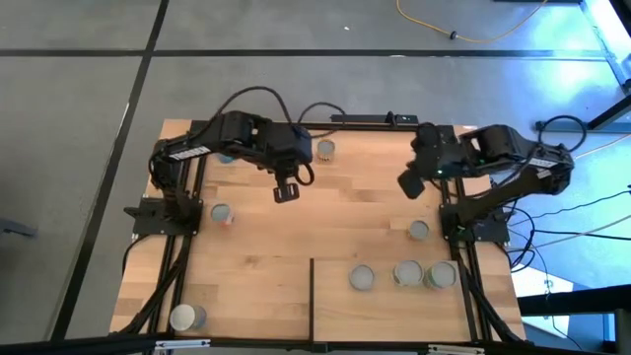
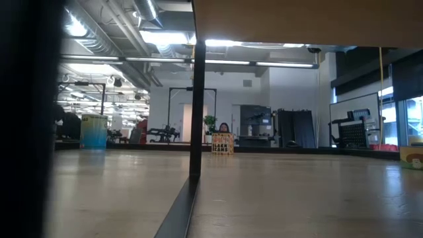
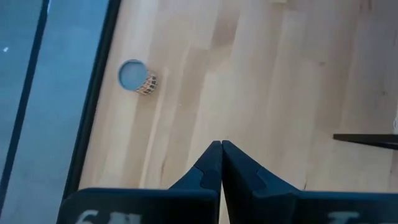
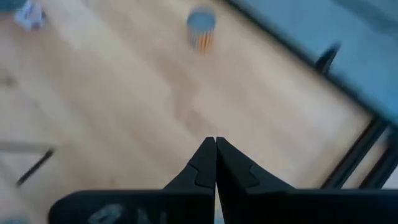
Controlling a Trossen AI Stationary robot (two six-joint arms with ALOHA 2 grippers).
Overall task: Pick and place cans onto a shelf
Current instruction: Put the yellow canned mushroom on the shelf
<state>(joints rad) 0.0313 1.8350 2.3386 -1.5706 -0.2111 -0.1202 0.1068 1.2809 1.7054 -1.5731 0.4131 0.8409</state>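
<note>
- three cans stand in a row near the table's right front corner: one (image 1: 362, 278) just right of the dark edge strip (image 1: 312, 298), a second (image 1: 407, 273) further right, a third (image 1: 441, 276) touching it beside the right arm's base frame; all upright, pale tops showing
- another can (image 1: 419, 231) stands alone behind that row, close to the right frame
- left of the strip, a can (image 1: 221, 213) sits by the left arm's base; one (image 1: 187, 318) stands at the front left corner; one (image 1: 325, 149) stands at the far edge, behind the left gripper
- the pale wood shelf (image 2: 310, 20) shows in the low view, overhead across the top, its dark upright below
- left gripper (image 1: 286, 191) hangs over bare planks behind the strip, fingers (image 3: 208, 168) clenched together, grasping nothing
- right gripper (image 1: 410, 183) hovers further right, also pressed closed and empty; its wrist view shows a striped can (image 4: 201, 28) ahead
</note>
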